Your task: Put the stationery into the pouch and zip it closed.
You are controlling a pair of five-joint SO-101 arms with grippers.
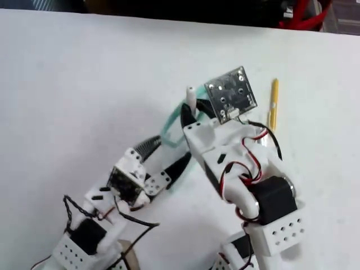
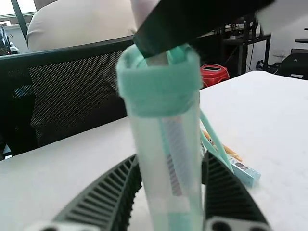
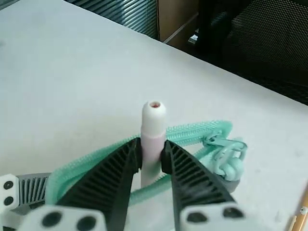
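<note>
Behind the white table (image 2: 269, 110), mesh chair (image 2: 62, 91)

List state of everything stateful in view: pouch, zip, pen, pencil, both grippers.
pouch: upright, mouth open, clamped at its sides.
zip: unzipped.
pen: upright, gripped, at the open pouch mouth.
pencil: lying loose on the table, outside the pouch.
left gripper: shut on pouch.
right gripper: shut on pen.

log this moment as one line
left gripper: shut on pouch | right gripper: shut on pen at pouch mouth | zip: open | pencil: on table
</note>
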